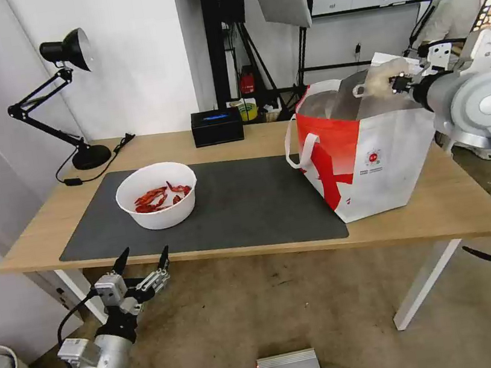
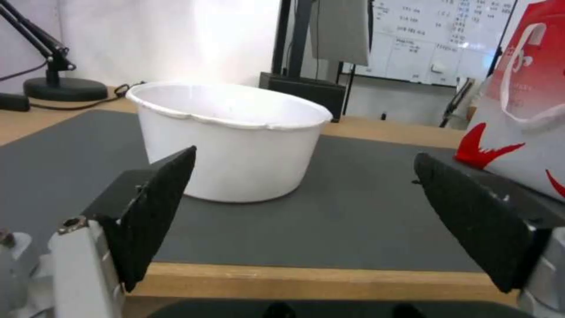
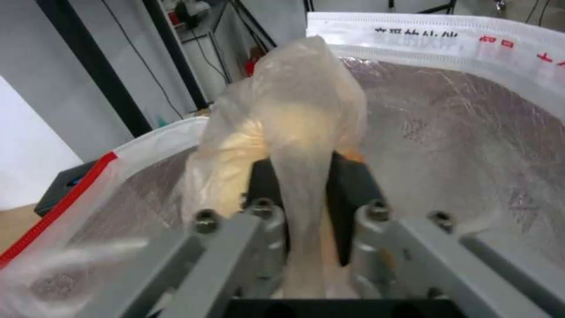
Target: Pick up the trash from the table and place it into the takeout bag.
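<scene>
One table [image 1: 433, 215], across the middle of the head view, with one mat [image 1: 249, 208] on it. One bowl [image 1: 157, 196] at centre left holds several red shells [image 1: 159, 198], too jumbled to count. One tote [image 1: 369, 154] at centre right. One clear bag [image 3: 294, 132] at its mouth. One black box [image 1: 217, 126] at upper centre. One lamp [image 1: 63, 100] at upper left. Two grippers: left gripper [image 1: 142, 261] at lower left, right gripper [image 1: 393, 85] at upper right.

Bright, even room light w/ soft shadows; glare on far wall [image 2: 224, 39] in left wrist view; right wrist view blurry.
</scene>
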